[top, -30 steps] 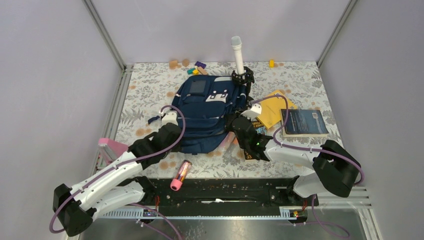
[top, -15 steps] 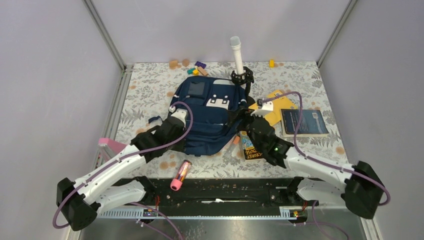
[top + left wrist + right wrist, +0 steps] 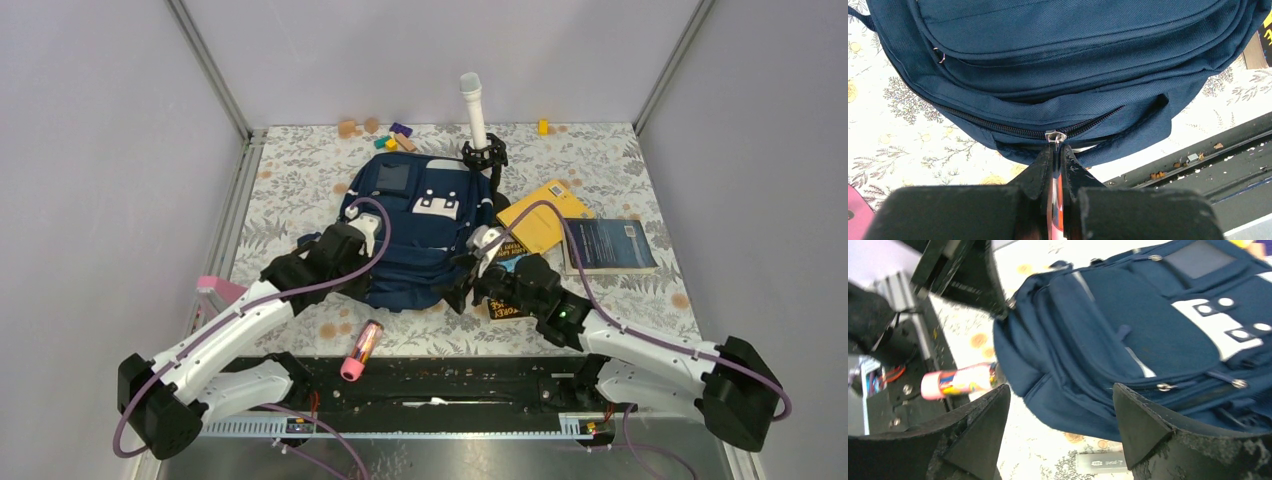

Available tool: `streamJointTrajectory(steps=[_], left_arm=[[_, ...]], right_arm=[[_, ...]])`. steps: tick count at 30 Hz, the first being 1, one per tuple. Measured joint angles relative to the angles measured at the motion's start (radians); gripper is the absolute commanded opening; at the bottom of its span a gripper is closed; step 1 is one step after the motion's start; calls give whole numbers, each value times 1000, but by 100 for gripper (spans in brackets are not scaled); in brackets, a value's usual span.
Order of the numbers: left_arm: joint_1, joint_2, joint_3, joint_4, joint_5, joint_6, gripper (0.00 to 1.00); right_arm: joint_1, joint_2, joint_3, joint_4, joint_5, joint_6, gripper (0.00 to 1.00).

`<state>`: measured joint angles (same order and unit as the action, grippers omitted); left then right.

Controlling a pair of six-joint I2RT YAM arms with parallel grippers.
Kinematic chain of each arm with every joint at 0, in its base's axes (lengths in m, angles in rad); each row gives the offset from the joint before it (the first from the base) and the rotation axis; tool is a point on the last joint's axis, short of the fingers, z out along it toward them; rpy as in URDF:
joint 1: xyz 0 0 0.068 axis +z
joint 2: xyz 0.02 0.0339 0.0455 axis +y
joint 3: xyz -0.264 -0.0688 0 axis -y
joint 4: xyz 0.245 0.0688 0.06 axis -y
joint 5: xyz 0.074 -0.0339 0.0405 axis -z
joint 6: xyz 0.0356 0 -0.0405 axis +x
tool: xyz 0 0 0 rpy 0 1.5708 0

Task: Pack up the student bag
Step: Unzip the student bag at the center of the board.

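The student bag (image 3: 415,235) is a navy backpack with white patches, lying flat mid-table. My left gripper (image 3: 352,264) is at its near left edge, shut on the metal zipper pull (image 3: 1056,137); the pull is pinched between the fingertips (image 3: 1045,157) in the left wrist view. The zipper is closed to the left of the slider and slightly parted to its right. My right gripper (image 3: 460,292) hovers by the bag's near right corner, open, with nothing between its fingers (image 3: 985,425). The bag (image 3: 1148,335) fills the right wrist view.
A pink tube (image 3: 362,350) lies near the front rail. A black book (image 3: 505,303), a yellow book (image 3: 545,215) and a dark blue book (image 3: 607,245) lie right of the bag. A white cylinder on a stand (image 3: 473,110) and small blocks (image 3: 395,135) sit behind it.
The right gripper has opened, and its arm stretched out and swung down to the bag's near right corner. The left arm has turned a little, still pinching the zipper pull.
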<state>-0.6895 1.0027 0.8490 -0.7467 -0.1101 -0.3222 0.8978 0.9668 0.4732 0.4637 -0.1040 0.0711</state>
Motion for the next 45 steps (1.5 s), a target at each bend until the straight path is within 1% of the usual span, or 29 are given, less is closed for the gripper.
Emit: streamJointTrajectory(steps=[5, 10, 15, 21, 25, 30, 32, 35, 37, 40, 45], left_arm=[[7, -7, 0, 1, 24, 41, 0], [10, -33, -8, 16, 31, 62, 0], [15, -45, -9, 20, 32, 70, 0], [24, -61, -9, 24, 37, 77, 0], [28, -65, -9, 24, 41, 79, 0], [33, -66, -9, 26, 48, 82, 0], [35, -66, -9, 26, 50, 83, 0], [35, -66, -9, 30, 54, 83, 0], [37, -66, -10, 32, 54, 84, 0], [40, -66, -10, 39, 55, 84, 0], [52, -65, -16, 46, 60, 83, 0]], right_arm=[[72, 106, 29, 0, -59, -113, 78], [124, 228, 107, -10, -66, -213, 65], [132, 296, 153, 0, -59, -294, 57], [132, 394, 227, -26, -32, -381, 52], [132, 426, 248, -33, 5, -424, 48], [133, 475, 294, -66, 37, -463, 37], [133, 491, 301, -69, 52, -471, 35], [134, 505, 306, -86, 61, -484, 28], [135, 508, 314, -96, 63, -492, 20], [135, 509, 315, -101, 66, -506, 0], [138, 509, 316, -108, 80, -513, 0]])
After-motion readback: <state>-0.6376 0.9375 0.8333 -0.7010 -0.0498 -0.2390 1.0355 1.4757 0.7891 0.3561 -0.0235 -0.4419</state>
